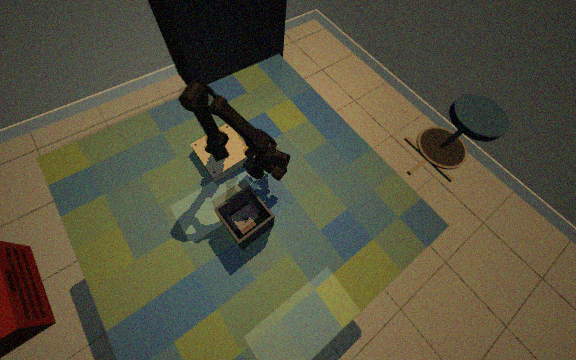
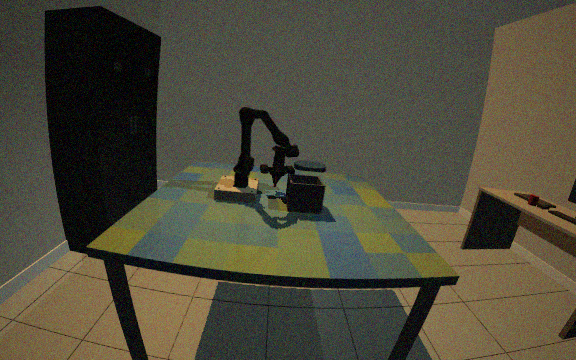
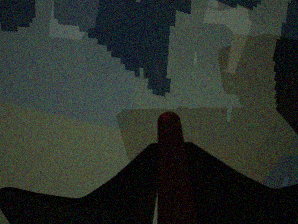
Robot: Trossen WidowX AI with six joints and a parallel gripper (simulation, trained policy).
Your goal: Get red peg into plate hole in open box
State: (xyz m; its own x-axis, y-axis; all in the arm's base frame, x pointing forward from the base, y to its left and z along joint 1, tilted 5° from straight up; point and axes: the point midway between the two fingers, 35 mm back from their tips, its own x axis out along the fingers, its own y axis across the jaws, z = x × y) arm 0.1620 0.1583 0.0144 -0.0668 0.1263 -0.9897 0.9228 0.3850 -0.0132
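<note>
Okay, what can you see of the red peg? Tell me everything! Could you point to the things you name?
The red peg (image 3: 170, 127) is a slim, plain, dark red stick with a rounded-looking end. Its material is unclear. It's squeezed in the pincer (image 1: 257, 174) (image 2: 275, 184) (image 3: 171, 146), with a black finger touching each side. It's outside the open box (image 1: 257, 234) (image 2: 305, 197), close by. I can't tell if it touches the table.
</note>
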